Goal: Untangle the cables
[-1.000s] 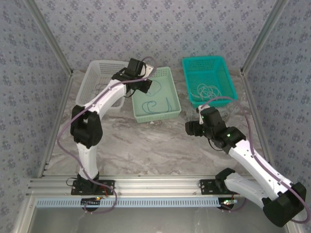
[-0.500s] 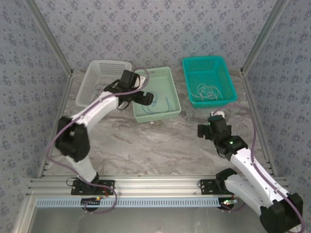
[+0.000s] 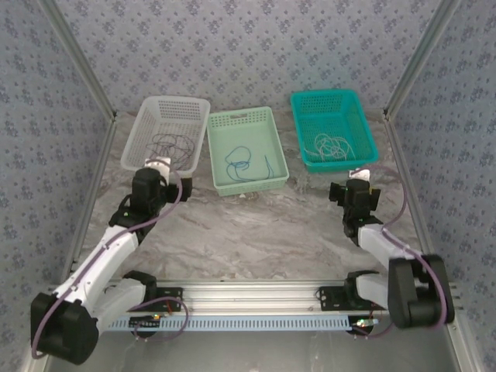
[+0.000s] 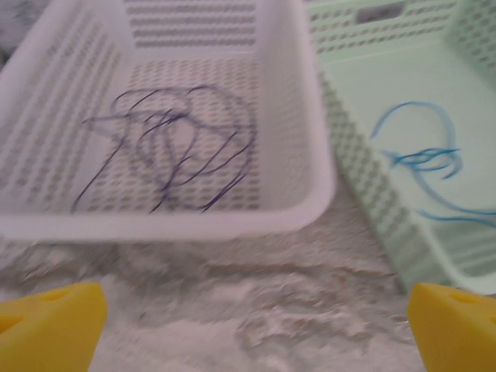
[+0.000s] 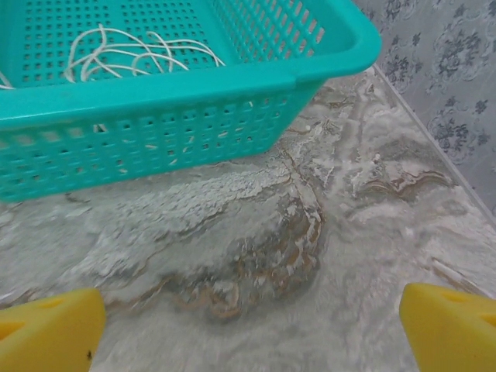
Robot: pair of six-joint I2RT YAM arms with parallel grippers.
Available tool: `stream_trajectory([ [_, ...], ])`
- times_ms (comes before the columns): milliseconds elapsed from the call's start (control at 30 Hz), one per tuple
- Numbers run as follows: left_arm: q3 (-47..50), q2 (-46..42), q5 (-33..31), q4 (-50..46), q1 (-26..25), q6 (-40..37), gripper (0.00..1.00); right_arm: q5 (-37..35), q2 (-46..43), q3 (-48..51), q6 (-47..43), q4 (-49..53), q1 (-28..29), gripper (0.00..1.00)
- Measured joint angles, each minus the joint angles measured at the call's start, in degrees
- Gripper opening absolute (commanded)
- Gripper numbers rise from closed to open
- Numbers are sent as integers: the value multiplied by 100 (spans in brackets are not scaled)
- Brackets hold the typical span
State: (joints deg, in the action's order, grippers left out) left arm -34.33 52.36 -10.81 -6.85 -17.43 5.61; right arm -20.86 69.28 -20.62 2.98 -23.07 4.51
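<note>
We are holding left gripper and right gripper wide open, empty. Beyond, we are seeing purple cable in white basket, blue cable in green basket, white cable in teal basket.

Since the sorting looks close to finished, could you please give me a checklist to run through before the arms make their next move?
1. Dark purplish cable lies alone in the white basket: ok.
2. Blue cable lies alone in the pale green basket: ok.
3. White cable lies alone in the teal basket: ok.
4. Left gripper is open, with nothing between its fingers: ok.
5. Right gripper is open, with nothing between its fingers: ok.
6. Each cable's own loops are free of knots: cannot tell, because the strands cross over themselves.
</note>
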Motion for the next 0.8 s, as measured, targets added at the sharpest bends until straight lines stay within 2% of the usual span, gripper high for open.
stream_trajectory([
  [167,699,-284,-901,614,291,31,99,448,1102,13,-280,-1207,-173,93],
  [267,1016,-282,-1204,938,616,55,99,643,1652,22,-352,-1961,-219,93],
  [333,1200,-282,-1283,1198,826,52,99,824,1775,28,-369,-2074,-267,94],
  [500,1679,20,-1025,2378,1399,50,99,1156,1784,28,-367,-2363,-476,94],
  [633,1764,1019,-555,3287,1801,101,99,1449,1784,0,-369,-2345,-581,95],
  [800,1779,2024,-17,4325,1895,87,99,1934,1784,-44,-391,-2330,-656,100],
])
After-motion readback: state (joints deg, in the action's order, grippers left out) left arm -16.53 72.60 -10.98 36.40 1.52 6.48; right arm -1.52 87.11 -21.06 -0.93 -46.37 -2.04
